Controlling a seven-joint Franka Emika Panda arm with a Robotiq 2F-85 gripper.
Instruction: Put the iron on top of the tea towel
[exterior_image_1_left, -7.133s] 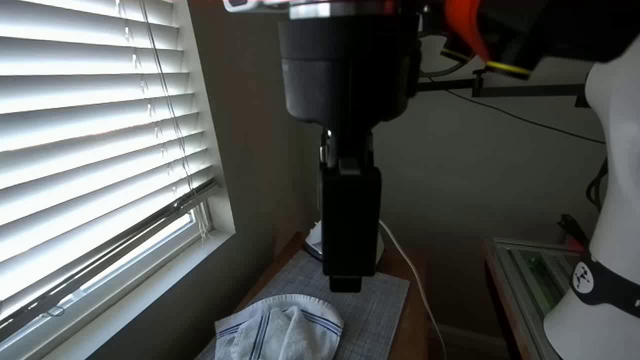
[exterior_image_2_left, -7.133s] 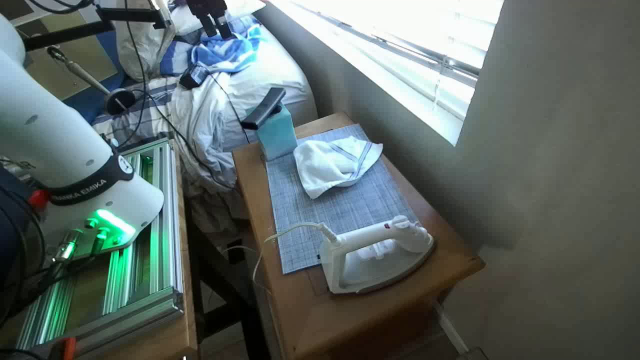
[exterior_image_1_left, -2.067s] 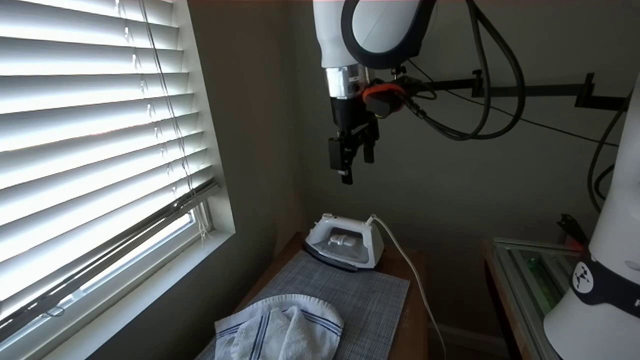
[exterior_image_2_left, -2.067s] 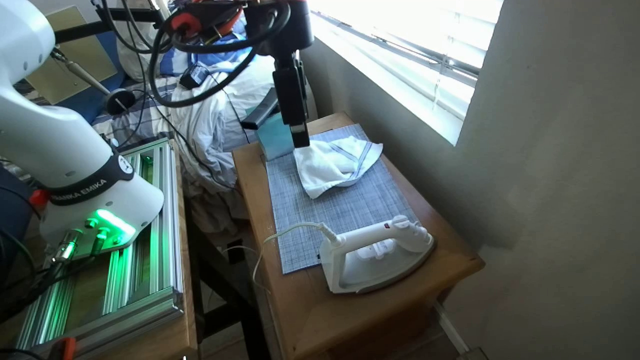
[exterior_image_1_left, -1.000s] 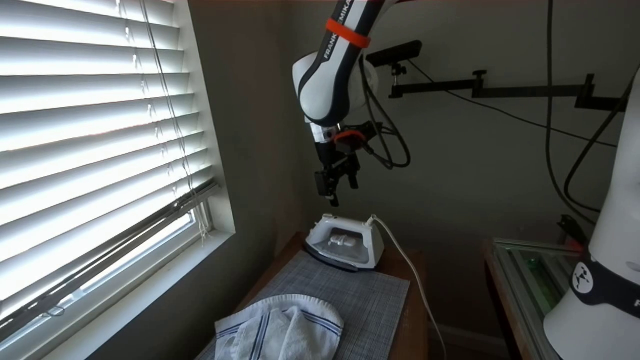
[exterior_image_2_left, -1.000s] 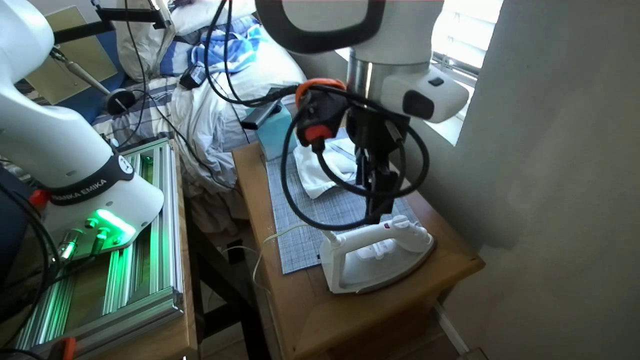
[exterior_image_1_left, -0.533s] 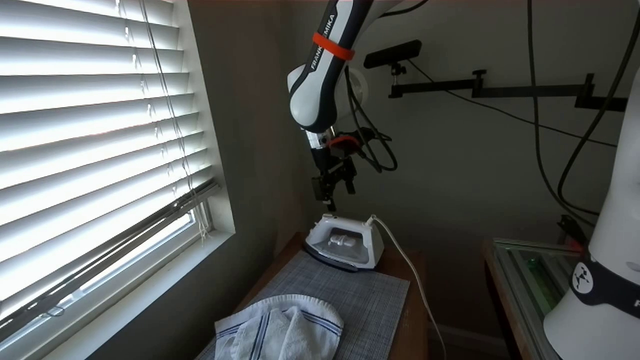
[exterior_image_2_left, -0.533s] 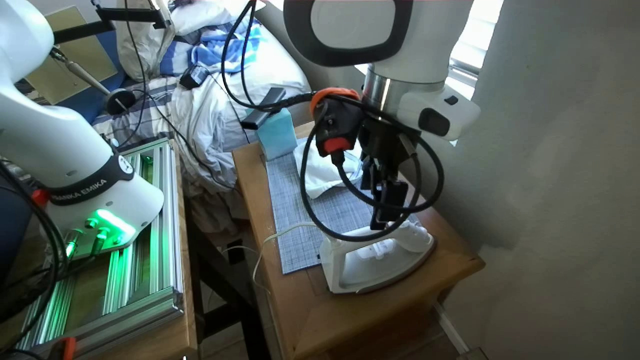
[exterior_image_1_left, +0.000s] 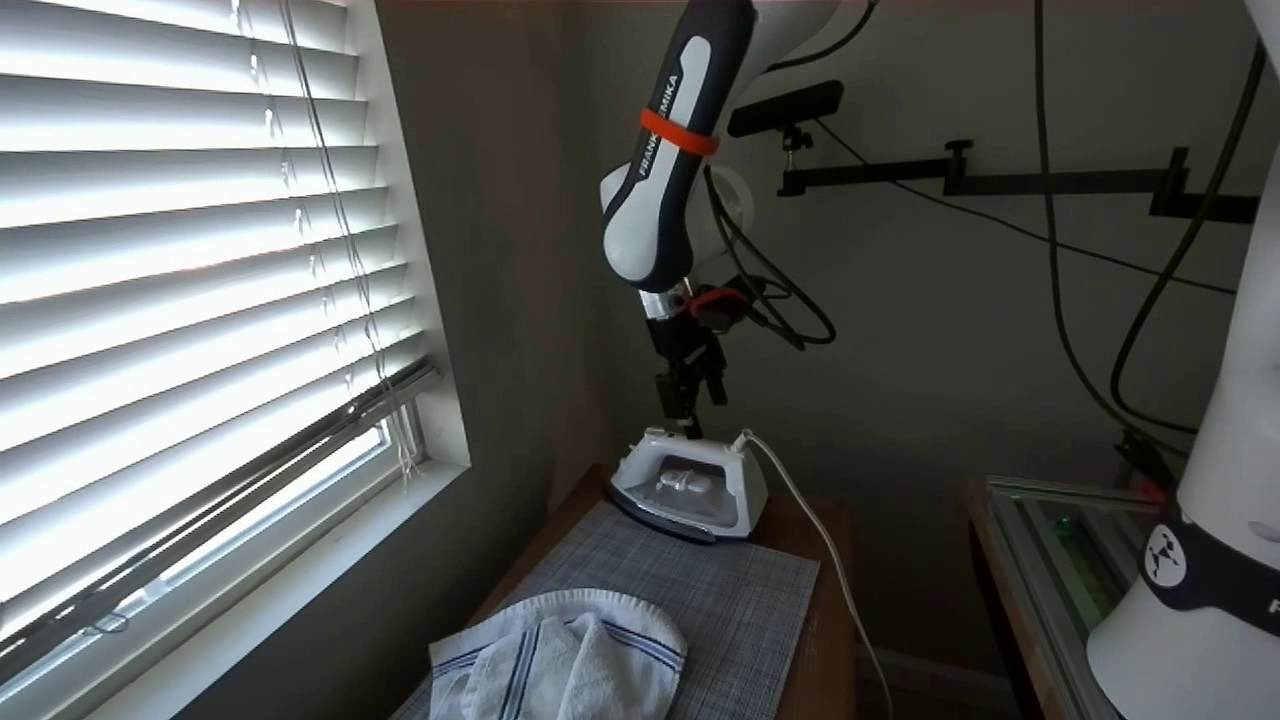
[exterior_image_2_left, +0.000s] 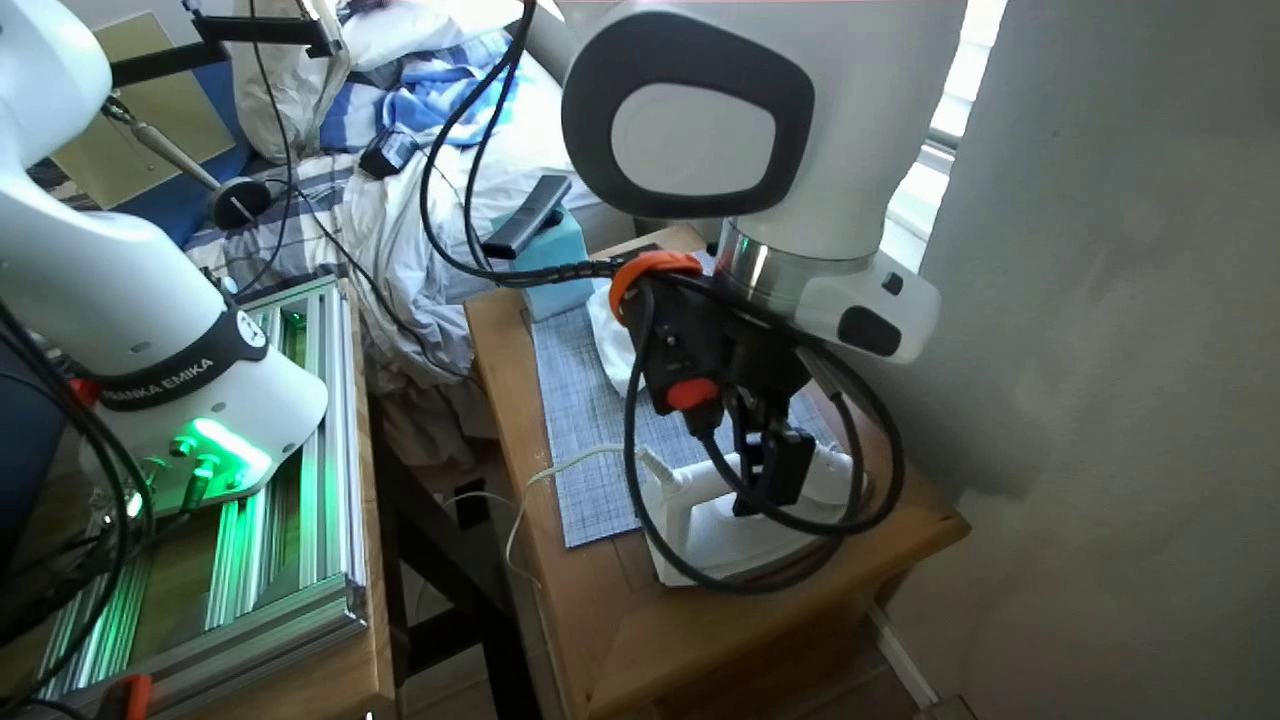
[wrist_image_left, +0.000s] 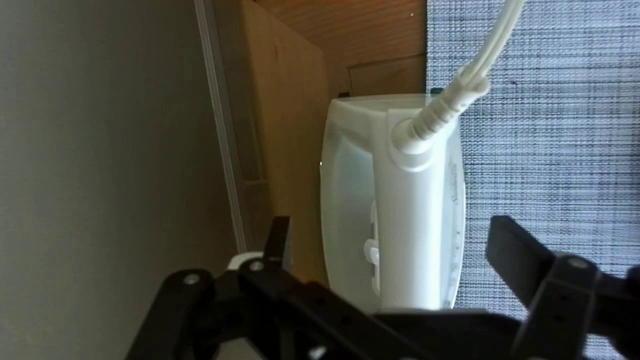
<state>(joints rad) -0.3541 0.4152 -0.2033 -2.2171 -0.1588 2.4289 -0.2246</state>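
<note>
The white iron (exterior_image_1_left: 690, 487) rests on its soleplate at the end of the wooden table, partly beside the grey placemat; the arm and its cables partly cover it in an exterior view (exterior_image_2_left: 712, 540). The white tea towel (exterior_image_1_left: 565, 655) with blue stripes lies crumpled on the mat, mostly hidden behind the arm in an exterior view (exterior_image_2_left: 612, 340). My gripper (exterior_image_1_left: 706, 414) points down just above the iron's handle. In the wrist view the gripper (wrist_image_left: 395, 245) is open, its fingers on either side of the iron's handle (wrist_image_left: 410, 225) and apart from it.
The iron's white cord (exterior_image_1_left: 820, 530) leaves its rear and hangs off the table. The grey placemat (exterior_image_1_left: 745, 600) covers much of the wooden table (exterior_image_2_left: 620, 640). A wall and window blinds (exterior_image_1_left: 200, 240) stand alongside. A teal box (exterior_image_2_left: 555, 295) with a dark object on top stands beyond the towel.
The arm has come over the table to the iron, and in the last half second the gripper has lowered closer to the handle. The iron and towel have not moved.
</note>
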